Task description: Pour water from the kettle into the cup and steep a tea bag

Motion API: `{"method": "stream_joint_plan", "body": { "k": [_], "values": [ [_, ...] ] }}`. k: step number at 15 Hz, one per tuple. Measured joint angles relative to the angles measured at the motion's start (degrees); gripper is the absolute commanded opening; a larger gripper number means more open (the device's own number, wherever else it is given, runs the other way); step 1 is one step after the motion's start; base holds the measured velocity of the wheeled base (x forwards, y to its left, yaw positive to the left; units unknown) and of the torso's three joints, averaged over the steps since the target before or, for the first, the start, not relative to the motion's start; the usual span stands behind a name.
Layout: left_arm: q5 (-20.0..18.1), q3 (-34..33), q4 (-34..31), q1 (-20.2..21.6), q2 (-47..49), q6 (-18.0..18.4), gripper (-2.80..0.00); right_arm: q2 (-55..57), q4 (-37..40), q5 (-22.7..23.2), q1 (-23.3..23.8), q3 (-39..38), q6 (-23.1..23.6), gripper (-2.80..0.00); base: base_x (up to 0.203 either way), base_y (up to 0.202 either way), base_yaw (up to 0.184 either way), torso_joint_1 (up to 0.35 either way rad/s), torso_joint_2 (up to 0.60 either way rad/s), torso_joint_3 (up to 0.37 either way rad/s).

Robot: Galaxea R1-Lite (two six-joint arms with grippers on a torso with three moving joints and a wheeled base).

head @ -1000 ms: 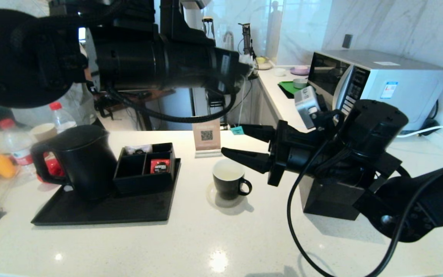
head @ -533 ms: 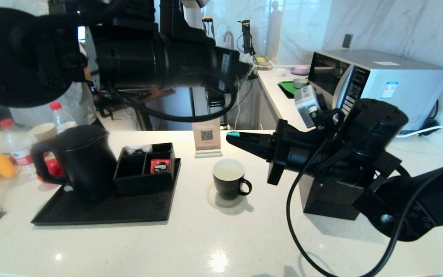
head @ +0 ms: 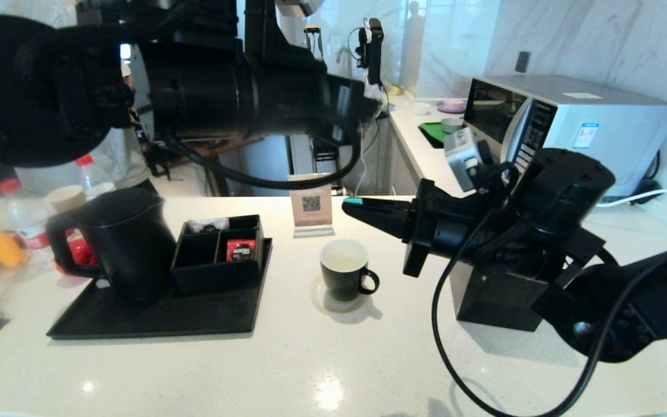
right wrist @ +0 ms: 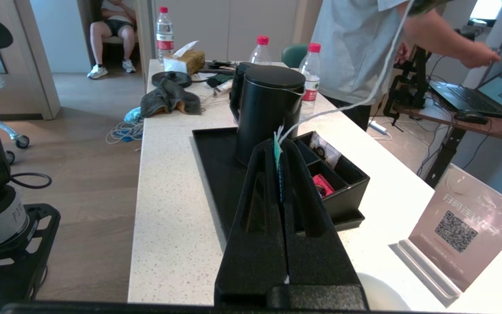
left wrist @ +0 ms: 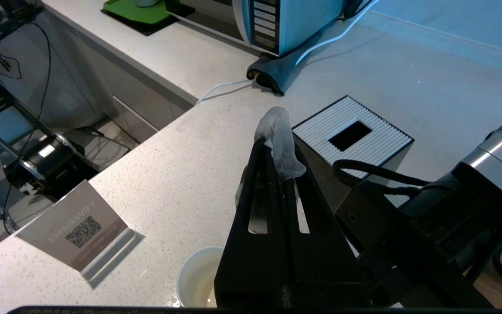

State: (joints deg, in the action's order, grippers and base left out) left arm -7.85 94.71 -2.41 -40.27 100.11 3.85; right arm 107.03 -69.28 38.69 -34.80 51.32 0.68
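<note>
Head view: right gripper [head: 350, 204] pinches the teal tag above the cup [head: 344, 275], mid-counter; kettle [head: 128, 243] on the tray.
Left wrist view: left gripper [left wrist: 273, 146] clamps the soft, light tea bag [left wrist: 280, 141].
Right wrist view: thin string [right wrist: 342, 107] looks fragile; hold the tag [right wrist: 277, 150].

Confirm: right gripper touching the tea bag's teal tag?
Touching. The right wrist view shows the right gripper shut with the teal tag pinched between its fingertips, and the string running up from it.
</note>
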Motion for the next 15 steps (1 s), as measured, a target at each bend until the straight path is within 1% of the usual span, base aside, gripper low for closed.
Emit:
{"method": "stream_joint_plan", "body": {
  "k": [1, 3, 5, 6, 8, 11, 15],
  "values": [
    [0.0, 0.0, 0.6, 0.0, 0.0, -0.1, -2.8, 0.0, 0.1, 0.0, 0.2, 0.0, 0.0, -2.8, 0.0, 0.0, 0.0, 0.0, 0.0, 0.0],
    [0.0, -1.3, 4.4, -0.3, -0.1, -0.1, -2.8, 0.0, 0.3, 0.0, 0.8, 0.6, 0.0, -2.8, 0.0, 0.0, 0.0, 0.0, 0.0, 0.0],
    [0.0, -4.2, 9.2, -0.6, -0.3, -0.1, -2.8, 0.0, 1.0, 0.0, 2.3, 2.1, -0.1, -2.8, 0.0, 0.0, 0.0, 0.0, 0.0, 0.0],
    [0.0, -5.5, 10.4, -0.9, -0.6, -0.1, -2.8, 0.1, 1.2, 0.0, 3.3, 2.8, -0.1, -2.8, 0.0, 0.0, 0.0, 0.0, 0.0, 0.0],
    [0.0, -7.3, 10.8, -1.6, -1.4, -0.1, -2.8, 0.5, 1.2, 0.0, 5.3, 4.2, -0.1, -2.8, 0.0, 0.0, 0.0, 0.0, 0.0, 0.0],
    [0.1, -8.1, 10.8, -2.8, -2.3, -0.1, -2.8, 1.4, 1.7, -0.1, 7.3, 6.6, -0.1, -2.8, 0.0, 0.0, 0.0, 0.0, 0.0, 0.0],
    [1.9, -11.1, 11.1, -4.8, -3.5, -0.1, -2.8, 2.7, 5.3, -0.2, 9.0, 12.2, -0.1, -2.8, 0.0, 0.0, 0.0, 0.0, 0.0, 0.0]
  ]
}}
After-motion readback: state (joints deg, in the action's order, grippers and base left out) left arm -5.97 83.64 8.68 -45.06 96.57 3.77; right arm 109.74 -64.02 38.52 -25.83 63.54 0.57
